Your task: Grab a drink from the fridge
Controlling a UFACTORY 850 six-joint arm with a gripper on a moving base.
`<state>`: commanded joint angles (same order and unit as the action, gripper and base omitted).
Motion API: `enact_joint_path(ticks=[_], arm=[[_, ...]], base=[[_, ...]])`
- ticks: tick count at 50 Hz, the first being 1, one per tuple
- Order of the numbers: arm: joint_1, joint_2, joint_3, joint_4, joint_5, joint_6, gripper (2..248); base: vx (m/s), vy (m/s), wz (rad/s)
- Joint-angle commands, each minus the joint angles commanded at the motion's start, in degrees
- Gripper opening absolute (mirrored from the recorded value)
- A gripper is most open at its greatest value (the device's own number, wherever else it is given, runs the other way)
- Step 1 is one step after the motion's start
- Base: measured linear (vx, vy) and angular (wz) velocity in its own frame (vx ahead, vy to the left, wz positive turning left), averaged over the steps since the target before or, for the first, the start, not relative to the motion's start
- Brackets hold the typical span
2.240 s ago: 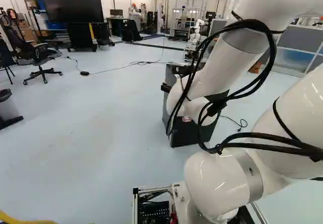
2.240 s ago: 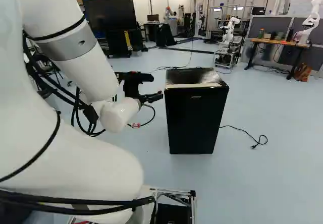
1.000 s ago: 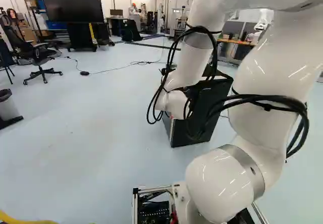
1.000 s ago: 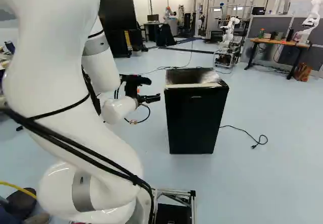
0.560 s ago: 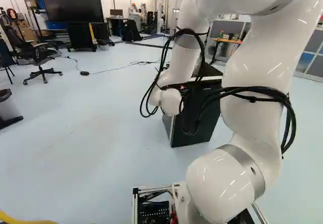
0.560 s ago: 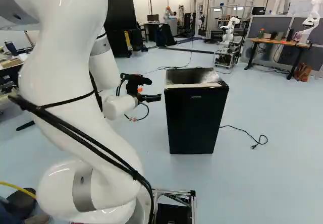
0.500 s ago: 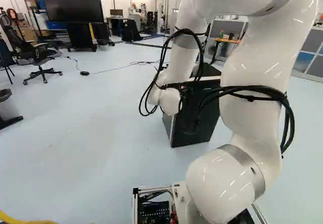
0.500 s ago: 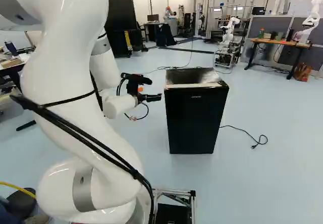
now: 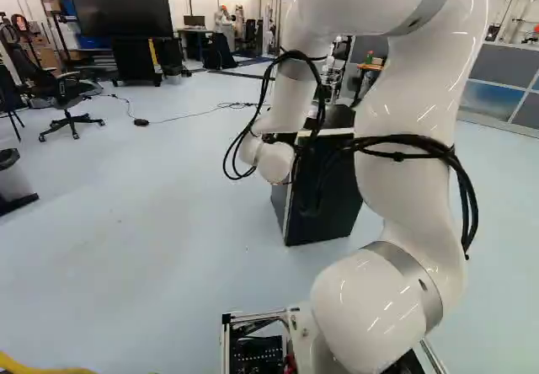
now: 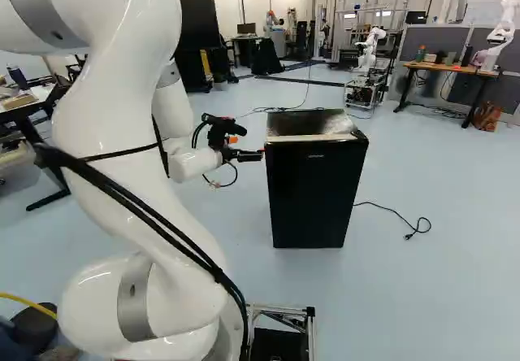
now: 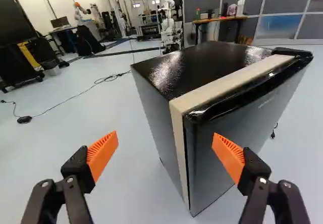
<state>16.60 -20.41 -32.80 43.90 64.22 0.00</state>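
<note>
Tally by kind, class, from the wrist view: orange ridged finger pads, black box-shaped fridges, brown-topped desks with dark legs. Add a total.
Orange ridged finger pads: 2
Black box-shaped fridge: 1
Brown-topped desk with dark legs: 1
Total: 4

base views from behind the arm (image 9: pixel 413 96)

Pale blue-grey floor (image 9: pixel 152 222), 1 black fridge (image 10: pixel 313 190) upright on it, 1 black cord (image 10: pixel 383 207) with a plug beside the fridge, 1 long cable (image 9: pixel 229 105) farther off, 1 wheeled chair (image 9: pixel 69 104) at the left base view's left, 1 bin (image 9: pixel 13 182) nearer.
</note>
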Motion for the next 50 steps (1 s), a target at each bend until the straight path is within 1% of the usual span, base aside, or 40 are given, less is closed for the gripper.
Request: enact_joint_path(ticks=[11,33,41,50], arm=[[0.29,-1.2,-1.59,4.61,0.34,0.0,247],[1.21,-2.15,-2.76,13.81,1.01,0.0,247],[1.54,-3.54,-3.37,16.88,1.27,0.0,247],[1.81,-5.46,-4.17,19.52,1.74,0.0,247]], base=[[0.0,0.0,0.0],[0.0,0.0,0.0],[0.0,0.0,0.0],[0.0,0.0,0.0]])
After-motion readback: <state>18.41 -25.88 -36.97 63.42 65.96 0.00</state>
